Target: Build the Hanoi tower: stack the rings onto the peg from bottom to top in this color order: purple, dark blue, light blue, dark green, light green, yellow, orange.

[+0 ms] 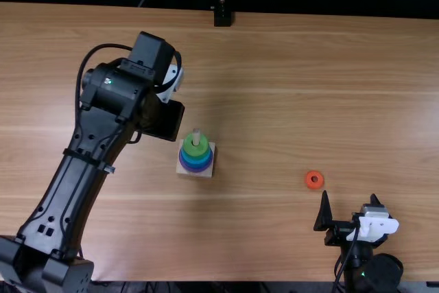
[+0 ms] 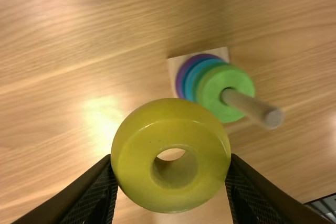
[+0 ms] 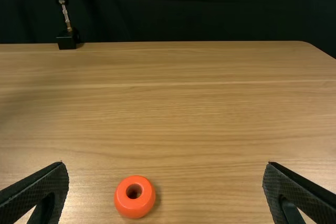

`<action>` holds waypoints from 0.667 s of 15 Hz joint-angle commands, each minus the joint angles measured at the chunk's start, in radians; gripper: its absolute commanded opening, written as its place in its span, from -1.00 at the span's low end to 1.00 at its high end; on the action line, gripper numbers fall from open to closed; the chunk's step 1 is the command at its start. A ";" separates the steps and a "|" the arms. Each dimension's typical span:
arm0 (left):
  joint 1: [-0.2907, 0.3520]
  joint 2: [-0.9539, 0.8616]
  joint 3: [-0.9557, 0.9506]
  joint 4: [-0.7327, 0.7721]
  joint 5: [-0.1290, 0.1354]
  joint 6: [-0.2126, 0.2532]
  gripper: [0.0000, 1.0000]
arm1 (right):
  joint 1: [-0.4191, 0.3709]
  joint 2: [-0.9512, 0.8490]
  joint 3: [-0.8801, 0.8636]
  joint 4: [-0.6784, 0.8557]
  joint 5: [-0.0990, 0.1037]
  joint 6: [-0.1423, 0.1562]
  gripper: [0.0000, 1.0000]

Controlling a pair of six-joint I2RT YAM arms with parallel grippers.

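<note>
Hanoi tower [image 1: 195, 167]: partly stacked, located left of the middle of my work area in the top view, upright on the table.

Table [image 1: 274, 87]: light brown wood, supporting the tower and one loose ring.

Left arm [image 1: 82, 169]: extended over the table, its gripper [image 1: 164, 120] near the tower. In the left wrist view I read the gripper [image 2: 171, 166] as closed on the yellow ring [image 2: 142, 182]: one finger bears on each of two opposite sides. Finger spacing equals the ring's width. The ring is off the peg, its hole visible through the middle.

Right arm [image 1: 378, 272]: at the near edge of the table. Its gripper [image 1: 350, 195] is wide open; I see nothing between the fingers being gripped or touched.

Base [image 2: 174, 72]: square, pale, flat on the table, under the stack. From bottom upward I identify the purple ring [image 2: 181, 74], blue above it, then the light blue ring, the dark green ring [image 2: 198, 85], and the light green ring [image 2: 212, 95] on top.

Peg [image 2: 252, 108]: passes through the stack, its upper end bare above the light green ring.

Orange ring [image 1: 314, 180]: flat on the table, hole facing up, near one fingertip of the right gripper, not touching it, and well apart from the tower.
</note>
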 commanded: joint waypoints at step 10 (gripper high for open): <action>-0.117 0.042 0.037 0.008 0.008 -0.074 -1.00 | -0.008 -0.013 -0.068 -0.072 0.007 0.003 1.00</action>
